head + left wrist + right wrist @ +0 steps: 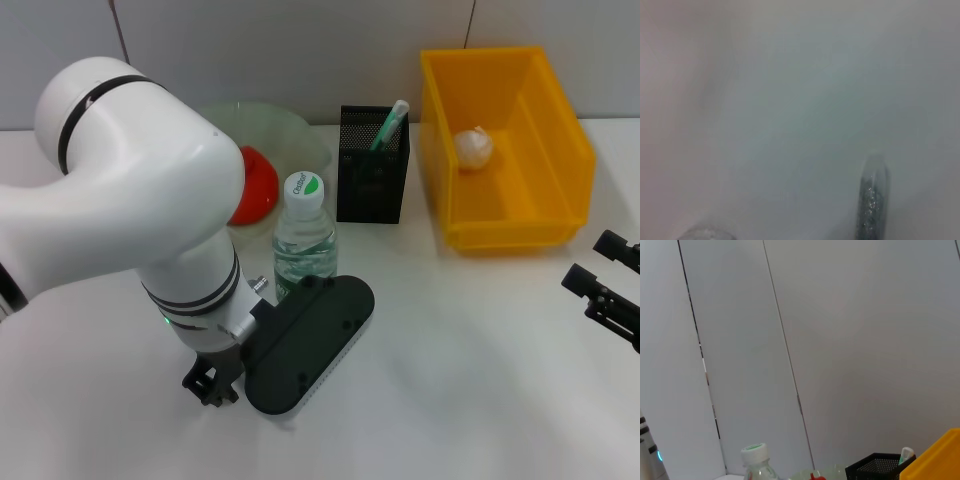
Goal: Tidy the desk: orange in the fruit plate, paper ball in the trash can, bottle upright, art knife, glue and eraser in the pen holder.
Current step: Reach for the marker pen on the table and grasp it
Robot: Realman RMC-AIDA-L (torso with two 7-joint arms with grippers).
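Left gripper (212,385): low at the near side of the desk (450,380), fingers pointing down at the surface; I cannot tell from here whether they are wide, narrow or holding anything, as the arm's own bulk covers them.
Right gripper (610,280): parked at the right edge, well apart from everything; it is open.
Orange (250,185): in the fruit plate (295,125), half hidden behind the left arm.
Paper ball (473,147): lying in the trash can (530,235).
Bottle (303,235): upright, just in front of the plate and beside the pen holder (372,180).
Pen holder contents: a green-and-white stick pokes out (glue or knife, hard to say which).
Eraser: not to be seen anywhere; possibly under the left arm.
Step in hand: by my judgement the small desk items, likely the eraser, with the left gripper down at the table.
Next move: a fine pinch on a tiny block, then a lift to the holder past the bottle without knocking it.
Left wrist view: only blurred pale surface, very close.
Right wrist view: mostly wall, with the bottle cap and holder rim low down.
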